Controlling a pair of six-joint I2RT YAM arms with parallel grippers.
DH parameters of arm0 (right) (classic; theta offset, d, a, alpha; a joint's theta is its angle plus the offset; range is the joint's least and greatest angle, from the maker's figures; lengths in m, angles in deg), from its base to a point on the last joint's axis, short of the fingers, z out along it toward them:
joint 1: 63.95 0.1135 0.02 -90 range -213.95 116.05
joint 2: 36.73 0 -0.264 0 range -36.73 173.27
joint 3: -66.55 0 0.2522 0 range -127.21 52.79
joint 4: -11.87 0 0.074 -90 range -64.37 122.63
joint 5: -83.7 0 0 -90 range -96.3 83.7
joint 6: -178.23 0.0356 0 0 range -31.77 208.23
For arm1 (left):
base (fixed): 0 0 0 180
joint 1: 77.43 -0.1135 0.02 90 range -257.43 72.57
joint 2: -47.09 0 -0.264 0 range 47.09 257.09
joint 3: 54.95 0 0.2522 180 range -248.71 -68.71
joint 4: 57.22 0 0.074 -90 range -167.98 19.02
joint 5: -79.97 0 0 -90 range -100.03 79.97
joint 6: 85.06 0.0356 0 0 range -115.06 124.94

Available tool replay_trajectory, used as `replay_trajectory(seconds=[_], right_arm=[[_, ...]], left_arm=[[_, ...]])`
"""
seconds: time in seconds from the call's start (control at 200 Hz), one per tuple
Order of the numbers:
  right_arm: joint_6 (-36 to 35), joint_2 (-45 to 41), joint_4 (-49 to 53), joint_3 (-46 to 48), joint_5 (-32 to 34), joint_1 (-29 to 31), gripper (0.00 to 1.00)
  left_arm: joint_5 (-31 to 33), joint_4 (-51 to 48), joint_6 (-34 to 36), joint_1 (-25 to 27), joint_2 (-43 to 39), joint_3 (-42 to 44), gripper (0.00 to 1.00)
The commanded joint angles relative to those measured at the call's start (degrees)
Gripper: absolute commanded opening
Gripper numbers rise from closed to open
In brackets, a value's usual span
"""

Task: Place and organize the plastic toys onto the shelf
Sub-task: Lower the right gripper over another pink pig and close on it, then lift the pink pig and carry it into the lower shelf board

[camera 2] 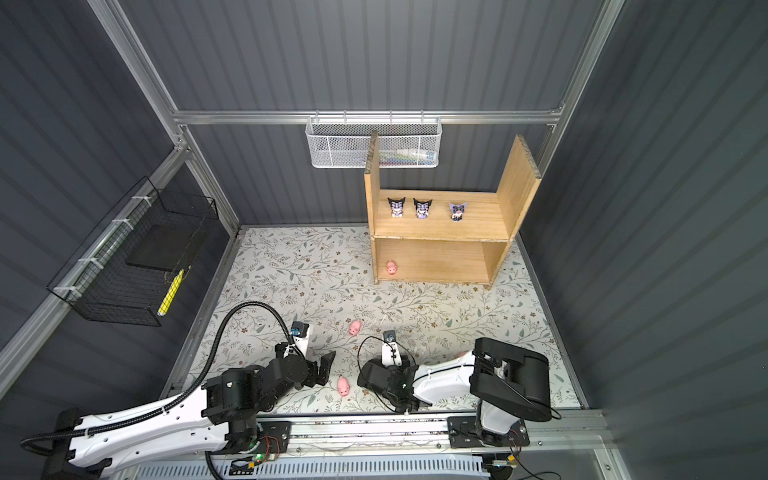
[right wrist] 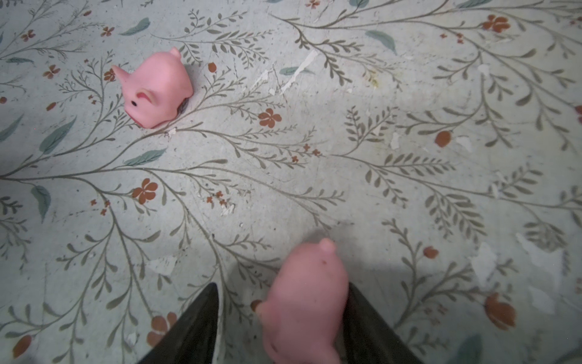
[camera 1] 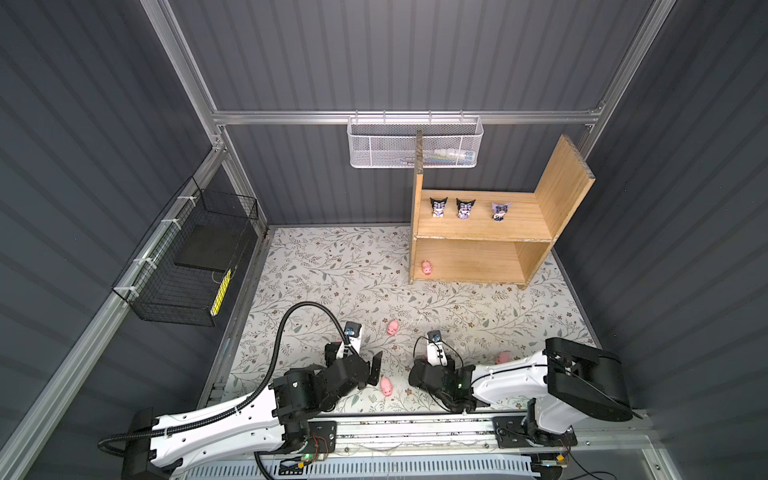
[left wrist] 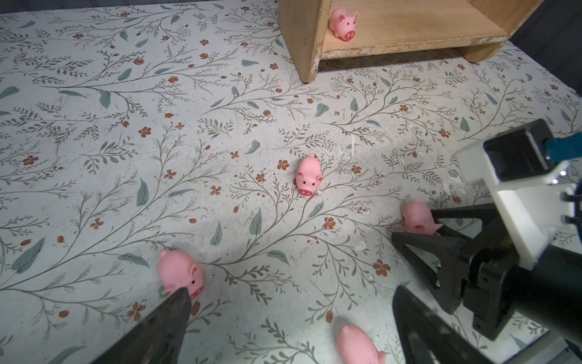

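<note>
1. Done: three figurines [camera 1: 465, 208] stand in a row on the upper level of the shelf [camera 1: 565, 187]
2. Done: one shelf pig [camera 1: 427, 268] stands on the lower level, at the end next to the side board
3. Left to do: five pigs lie on the table [camera 1: 332, 266], all well apart from the shelf and near the arms
4. Far pig [camera 1: 392, 327] is loose, between the two arms on the shelf side
5. Near pig [camera 1: 386, 386] is loose, between the two wrists
6. Side pig [camera 1: 503, 357] is loose, just beside the right forearm
7. Left pig [left wrist: 179, 274] shows at the tip of one left finger in the picture; touching or clear of it, can't tell
8. Target pig [right wrist: 305, 302] is blurred and sits between the right fingers, on the table as far as I can tell
9. Right gripper [right wrist: 283, 286]: fingers apart around target pig, one against it and a gap at the other, so not clamped yet
10. Left gripper [left wrist: 291, 291]: fingers wide apart, holding nothing
11. Judgement: four of nine toys placed and the upper row looks finished; the current step looks like grabbing the second pig, and the lower level has room for five more
</note>
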Motion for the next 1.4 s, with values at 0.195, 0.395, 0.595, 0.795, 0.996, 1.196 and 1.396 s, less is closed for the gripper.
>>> replay_trajectory(seconds=[0.195,0.395,0.595,0.795,0.996,1.196,1.396], right_arm=[[0.1,3.2,3.3,-1.7,0.1,0.2,0.48],[0.0,3.9,2.8,-0.7,-0.9,0.2,0.47],[-0.3,4.2,2.0,0.5,-1.5,0.2,0.40],[-0.8,4.6,2.1,0.3,-2.0,0.2,0.32],[-2.7,1.6,2.0,1.0,-1.5,0.2,0.31],[-4.9,-2.7,3.2,1.2,-1.2,-0.6,0.31],[-6.5,-5.2,4.1,1.2,-1.3,-1.8,0.31]], left_arm=[[1.7,-0.3,-0.4,0.3,-0.1,0.9,1.00],[2.1,-0.7,-0.4,0.3,-1.0,1.1,1.00],[2.4,-1.3,-0.4,0.3,-1.8,1.4,1.00],[2.7,-1.5,-0.6,0.3,-1.7,1.5,1.00],[2.6,-1.0,-0.8,0.3,-1.1,1.5,1.00],[2.5,-0.3,-0.7,0.3,-0.2,1.4,1.00],[2.2,0.6,-0.4,0.3,0.6,1.4,1.00]])
